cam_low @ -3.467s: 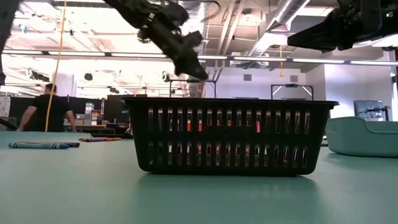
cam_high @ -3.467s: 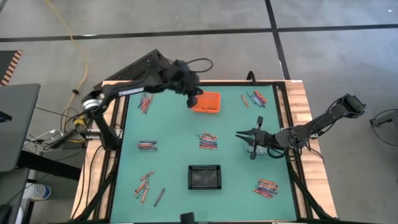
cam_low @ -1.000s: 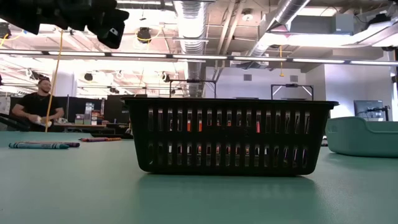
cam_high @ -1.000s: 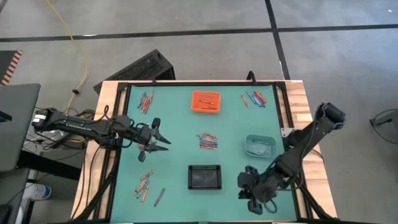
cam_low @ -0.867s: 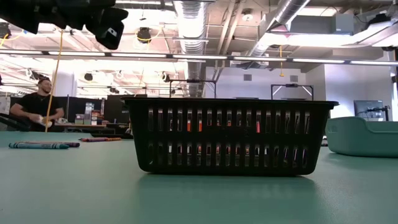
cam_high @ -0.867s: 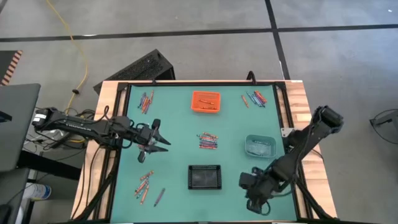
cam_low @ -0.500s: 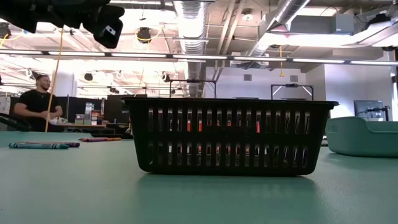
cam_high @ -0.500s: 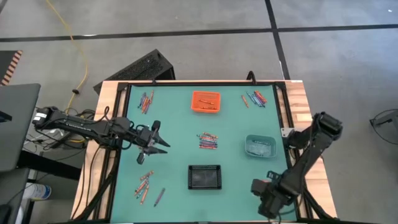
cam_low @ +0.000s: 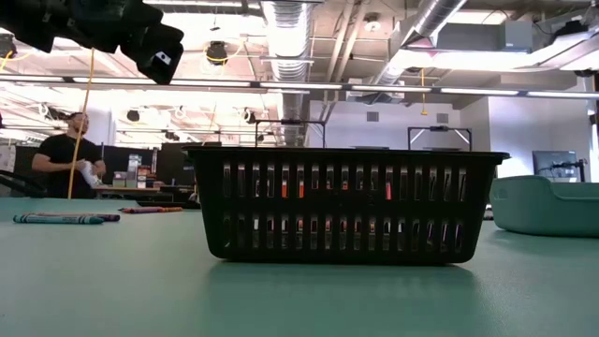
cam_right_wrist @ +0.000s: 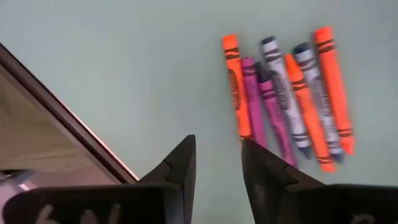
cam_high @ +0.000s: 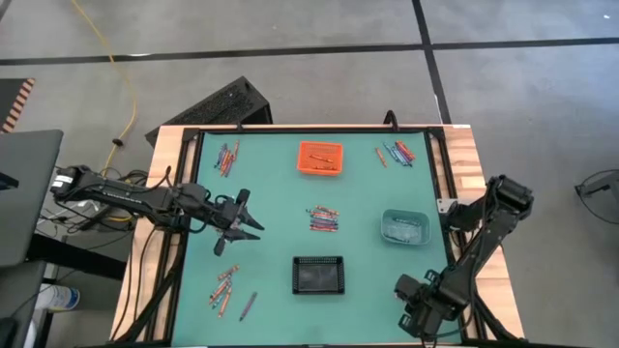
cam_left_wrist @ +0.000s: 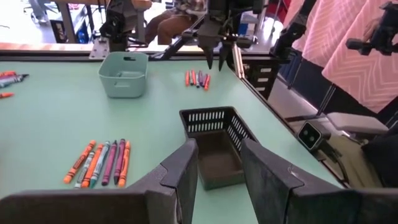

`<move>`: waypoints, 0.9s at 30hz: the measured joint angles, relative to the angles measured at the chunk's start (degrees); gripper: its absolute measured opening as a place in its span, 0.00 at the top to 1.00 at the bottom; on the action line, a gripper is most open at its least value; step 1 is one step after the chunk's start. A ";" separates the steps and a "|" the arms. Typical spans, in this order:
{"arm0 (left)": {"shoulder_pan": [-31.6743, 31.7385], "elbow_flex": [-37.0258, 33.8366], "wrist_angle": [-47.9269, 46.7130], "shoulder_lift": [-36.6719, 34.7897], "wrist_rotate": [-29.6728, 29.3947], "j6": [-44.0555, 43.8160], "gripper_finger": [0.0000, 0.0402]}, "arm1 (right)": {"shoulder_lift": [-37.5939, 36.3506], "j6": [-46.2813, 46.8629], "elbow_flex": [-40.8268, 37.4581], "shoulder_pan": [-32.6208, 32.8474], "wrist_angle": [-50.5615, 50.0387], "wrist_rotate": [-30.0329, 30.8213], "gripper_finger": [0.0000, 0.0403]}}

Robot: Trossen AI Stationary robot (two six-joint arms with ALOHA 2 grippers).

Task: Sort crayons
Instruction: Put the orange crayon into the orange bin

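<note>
Three small bins stand on the green table (cam_high: pixel 271 203): an orange bin (cam_high: pixel 320 158) toward the far edge with a few crayons lying in it, a teal bin (cam_high: pixel 404 227) toward the right side whose contents cannot be made out, and a black slatted bin (cam_high: pixel 318 275) toward the near edge, which looks bare inside in the left wrist view. The crayons lie in loose clusters: a middle cluster (cam_high: pixel 324 219) between the orange and black bins, a far-left cluster (cam_high: pixel 227 157), a far-right cluster (cam_high: pixel 396 153) and a near-left cluster (cam_high: pixel 228 288). The right wrist view shows a row of orange, purple and blue-grey crayons (cam_right_wrist: pixel 286 99) side by side on the table, their wraps printed with writing too small to read. The left claw (cam_high: pixel 250 223) hovers over the table's left side, its fingers (cam_left_wrist: pixel 185 171) spread with a clear gap and nothing between them. The right claw (cam_high: pixel 414 307) is down at the near right corner, close above the table beside that row, its fingers (cam_right_wrist: pixel 180 167) apart and pinching nothing. Across the room a person (cam_low: pixel 67 154) stands at a desk.
</note>
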 joint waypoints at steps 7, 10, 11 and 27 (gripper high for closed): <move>0.01 0.00 -0.78 -0.01 -0.02 0.25 0.72 | 0.00 1.19 -1.11 0.91 1.51 0.02 0.70; 0.01 0.00 -0.88 0.00 -0.02 0.33 0.72 | 0.00 1.22 -1.11 0.87 1.05 0.02 0.70; 0.01 0.00 -0.86 0.01 -0.02 0.35 0.72 | 0.00 1.22 -1.11 0.86 0.74 0.04 0.70; 0.03 0.00 -2.19 -0.01 -1.61 0.84 0.72 | 7.91 -6.32 -1.09 0.34 1.41 -1.60 0.71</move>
